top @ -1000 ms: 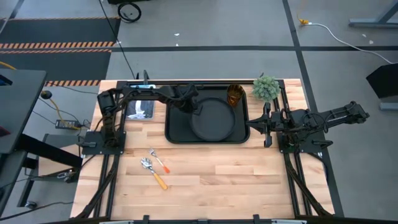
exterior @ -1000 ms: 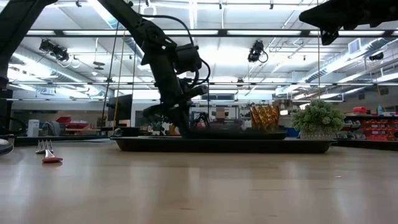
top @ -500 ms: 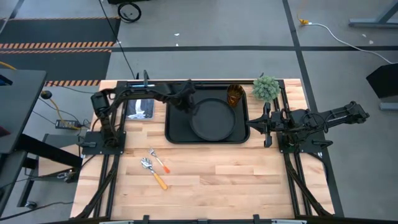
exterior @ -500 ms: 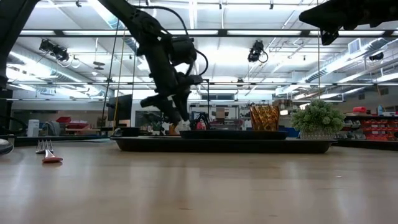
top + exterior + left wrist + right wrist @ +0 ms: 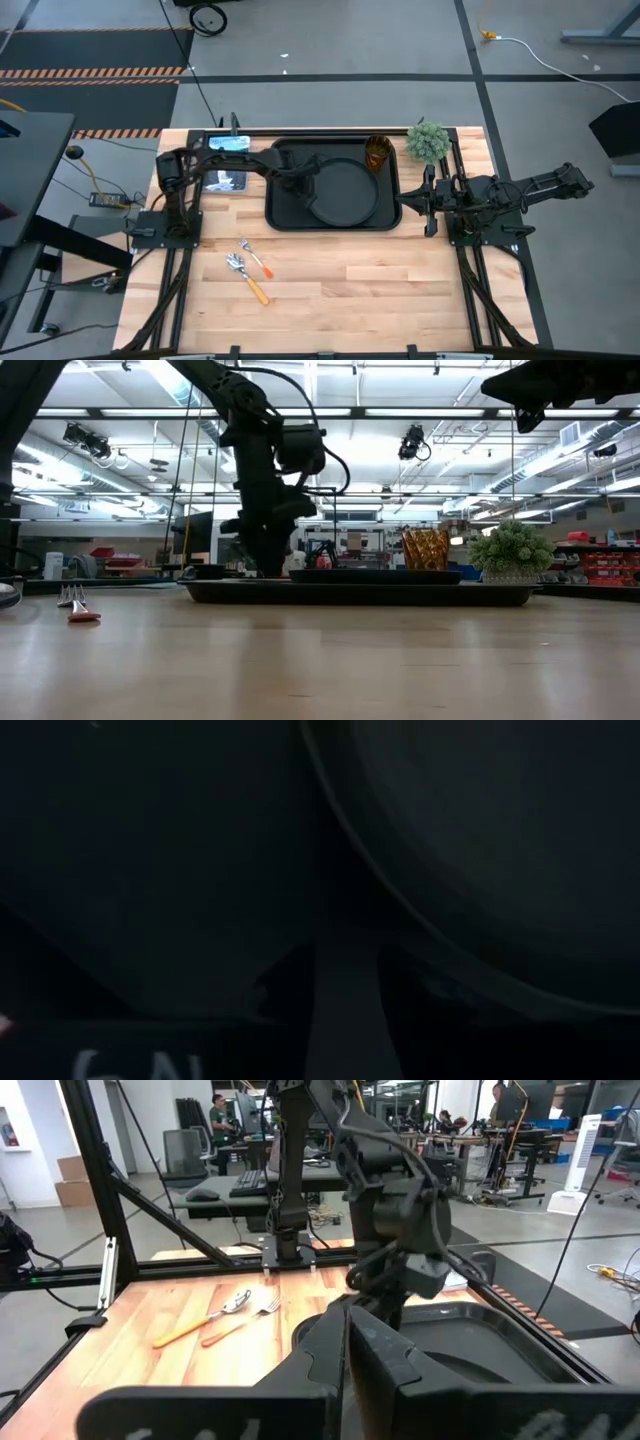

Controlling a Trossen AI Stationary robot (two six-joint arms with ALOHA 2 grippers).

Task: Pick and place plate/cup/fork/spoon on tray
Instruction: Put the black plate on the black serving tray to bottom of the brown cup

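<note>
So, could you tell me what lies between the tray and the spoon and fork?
In the high view, only bare wood separates the tray from the spoon and fork.

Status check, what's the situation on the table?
Left end effector low at plate rim, on tray. Cup on tray. Fork, spoon on table. Right end effector parked.

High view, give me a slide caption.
Left claw over tray beside plate; fork, spoon wait.

Bright overhead strips (murky wrist close-up)
</note>
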